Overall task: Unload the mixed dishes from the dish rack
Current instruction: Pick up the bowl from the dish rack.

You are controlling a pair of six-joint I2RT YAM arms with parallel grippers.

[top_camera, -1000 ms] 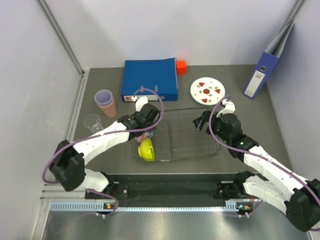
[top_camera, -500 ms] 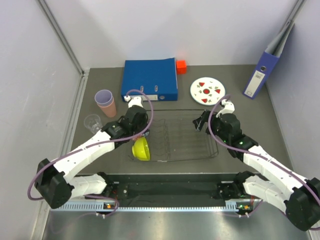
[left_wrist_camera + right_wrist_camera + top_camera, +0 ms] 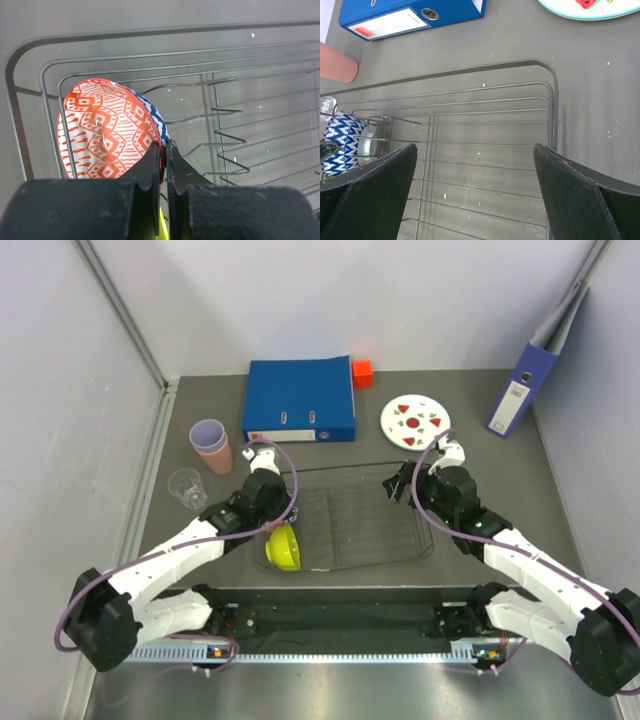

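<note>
The orange-and-blue patterned bowl [image 3: 105, 131] stands on edge at the left end of the low dark wire dish rack [image 3: 372, 516], its rim clenched between the left fingers [image 3: 165, 150]. A lime-yellow bowl [image 3: 284, 546] lies just beside it. The right fingers [image 3: 398, 483] hang spread apart over the rack's right end.

1. A blue binder [image 3: 299, 400] lies flat on the dark grey table [image 3: 480, 455], at about 12 o'clock in the top view. Its spine faces 6 o'clock. The right wrist view shows a white label with a red patch and a metal-ringed finger hole on that spine.
2. A small orange-red cube [image 3: 362, 372] sits at the flat binder's 2 o'clock corner, touching it or just beside it.
3. A second blue binder [image 3: 525, 390] stands at the table's 2 o'clock, tilted against the right wall, with a white label on its spine.
4. A ribbed metal rail [image 3: 330, 652] runs along the 6 o'clock edge.
</note>
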